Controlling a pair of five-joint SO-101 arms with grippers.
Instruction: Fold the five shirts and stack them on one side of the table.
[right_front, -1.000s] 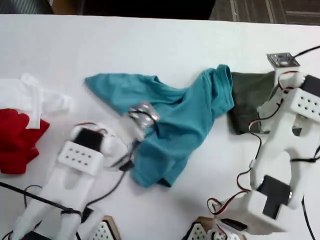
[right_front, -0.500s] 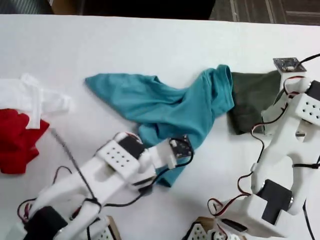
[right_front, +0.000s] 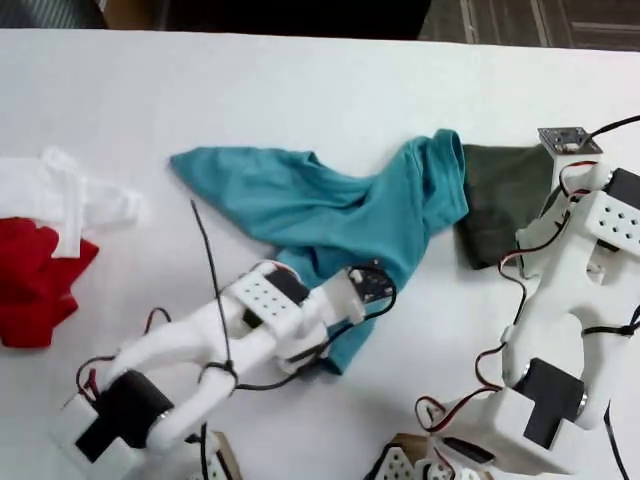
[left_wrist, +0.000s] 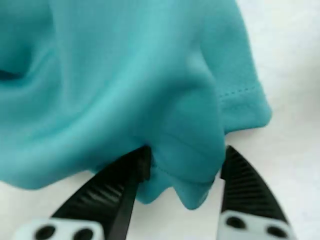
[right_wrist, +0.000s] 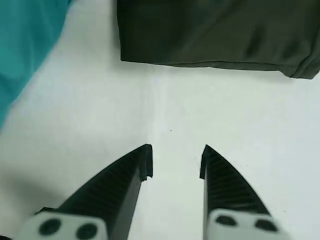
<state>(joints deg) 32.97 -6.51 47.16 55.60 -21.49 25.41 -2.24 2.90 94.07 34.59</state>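
A crumpled teal shirt (right_front: 330, 215) lies across the middle of the table. My left arm (right_front: 260, 315) stretches low over its near corner. My left gripper (left_wrist: 184, 167) is open, and its fingers (left_wrist: 127, 177) straddle a bunched fold of the teal hem (left_wrist: 195, 150). A folded dark green shirt (right_front: 500, 200) lies at the right. My right arm (right_front: 585, 240) stands beside it. My right gripper (right_wrist: 175, 159) is open over bare table, just short of the green shirt's edge (right_wrist: 215, 35). A white shirt (right_front: 60, 195) and a red shirt (right_front: 35, 280) lie crumpled at the left.
The white table (right_front: 320, 90) runs bare along its far side and between the teal and red shirts. Loose cables (right_front: 205, 260) trail from both arms. The arm bases (right_front: 420, 460) sit at the near edge. A teal sleeve (right_wrist: 25, 45) lies close to the green shirt.
My left arm swung right from beside the teal shirt and dropped low onto its near corner, covering part of it. The right arm shifted only slightly.
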